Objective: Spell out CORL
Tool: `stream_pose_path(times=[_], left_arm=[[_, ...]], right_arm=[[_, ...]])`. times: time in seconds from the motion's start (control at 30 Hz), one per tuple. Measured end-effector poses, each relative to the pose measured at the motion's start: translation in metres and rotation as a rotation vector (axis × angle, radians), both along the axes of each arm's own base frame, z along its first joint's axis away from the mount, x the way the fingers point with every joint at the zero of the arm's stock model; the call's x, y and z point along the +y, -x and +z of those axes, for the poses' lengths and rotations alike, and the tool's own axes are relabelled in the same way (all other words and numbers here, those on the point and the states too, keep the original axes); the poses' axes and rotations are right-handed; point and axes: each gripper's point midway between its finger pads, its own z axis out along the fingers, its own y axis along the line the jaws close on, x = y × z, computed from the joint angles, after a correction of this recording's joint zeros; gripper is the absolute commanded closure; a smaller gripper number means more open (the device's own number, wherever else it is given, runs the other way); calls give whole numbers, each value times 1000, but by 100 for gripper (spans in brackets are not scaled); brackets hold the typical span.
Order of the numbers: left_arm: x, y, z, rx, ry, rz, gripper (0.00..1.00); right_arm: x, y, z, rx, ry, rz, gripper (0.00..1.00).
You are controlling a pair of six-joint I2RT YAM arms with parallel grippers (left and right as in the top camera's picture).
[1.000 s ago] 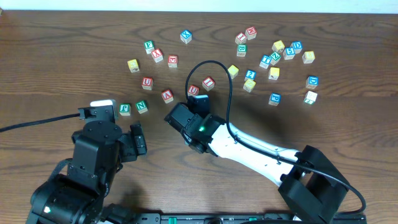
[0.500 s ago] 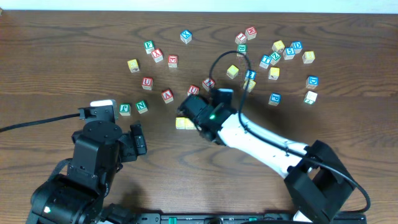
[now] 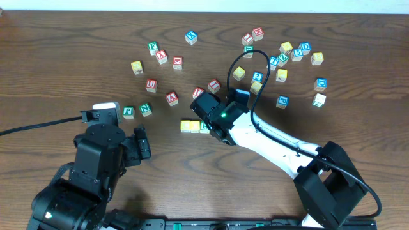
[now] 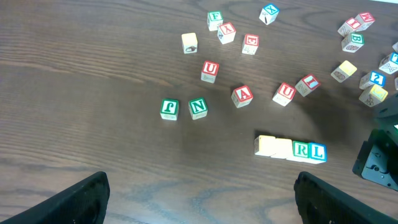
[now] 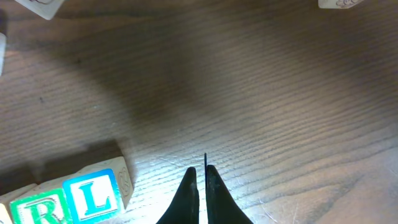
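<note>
Lying in one touching row on the table [image 4: 93,74], the four CORL cubes [image 4: 281,148] count two yellow-faced ones [image 4: 264,145], one green R [image 4: 301,150] and one blue L [image 4: 317,152], the L at the row's end. Just beside that L, the right gripper [image 5: 202,173] hangs over bare wood, its two fingers pressed together on nothing. Below the row in the left wrist view, the left gripper [image 4: 200,183] holds its two fingers wide apart, empty. Two green-lettered cubes [image 4: 198,107] stand well apart from the row's yellow end.
</note>
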Motion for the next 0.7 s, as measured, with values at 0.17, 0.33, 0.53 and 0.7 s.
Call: stream_pose_path(times=[0.17, 0.33, 0.53, 0.7], left_arm=[[0, 0, 0, -2, 0, 0, 7], [-1, -1, 2, -8, 3, 0, 2], [-3, -8, 8, -43, 18, 0, 92], [-7, -16, -9, 9, 2, 6, 92]], right_arm=[[-4, -3, 0, 2, 12, 12, 99], [-10, -14, 26, -35, 3, 64, 99], [-11, -25, 84, -156, -77, 88, 99], [-13, -25, 97, -184, -97, 89, 99]])
